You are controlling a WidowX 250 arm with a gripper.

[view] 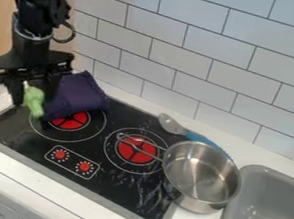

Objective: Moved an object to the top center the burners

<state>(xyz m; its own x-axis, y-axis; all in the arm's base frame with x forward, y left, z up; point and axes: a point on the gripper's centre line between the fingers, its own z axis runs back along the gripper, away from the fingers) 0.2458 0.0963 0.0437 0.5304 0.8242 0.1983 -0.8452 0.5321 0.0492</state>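
"One lumpy green thing [34, 100] sits between the fingers of the black gripper [32, 104], above the stove's left end. Are they wide apart?"

"No, they are drawn in on it, one to each side, with its narrower end hanging below. I take that as the object to be moved, though the task doesn't name it."

"How will it handle?"

"It looks light, perhaps soft like a toy; I can't tell the material for certain. I'd keep hold of its thicker upper part, with only enough squeeze to stop it slipping. Pinched by the thin end, it could swing or twist."

"What lies closest?"

"A purple cloth [80, 98], bunched over the stove's back left corner and partly across the left burner [69, 119]. It could snag on the way over, so lift first."

"And further out?"

"The right burner [136, 150], with the handle of a steel pot [202, 176] reaching over it. The pot itself is at the stove's right end. A spoon with a blue handle [203, 139] lies along the stove's back edge, and a grey sink [265, 211] is to the stove's right."

"Where next?"

"Toward the stove's back middle, I'd judge, between the burners, then lower gently; so rounded a shape might roll."
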